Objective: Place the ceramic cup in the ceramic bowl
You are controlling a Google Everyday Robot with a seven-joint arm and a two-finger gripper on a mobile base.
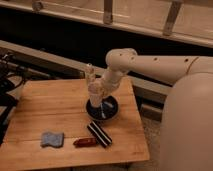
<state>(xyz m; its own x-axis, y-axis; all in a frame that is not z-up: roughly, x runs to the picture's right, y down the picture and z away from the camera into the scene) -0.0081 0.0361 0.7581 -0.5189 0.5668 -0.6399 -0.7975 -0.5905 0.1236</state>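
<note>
Wooden table [55, 107] stood beside a dark ledge. Gripper [96, 93] hung over ceramic bowl [102, 111], apparently clamped on ceramic cup [95, 96].

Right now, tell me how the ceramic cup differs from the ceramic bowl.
The ceramic cup is white and narrow, while the ceramic bowl is dark, glossy, wide and shallow. The cup is at the gripper, low over the bowl's left side, while the bowl rests on the wooden table. I can't tell whether the cup touches the bowl. Both are round, open-topped vessels.
</note>
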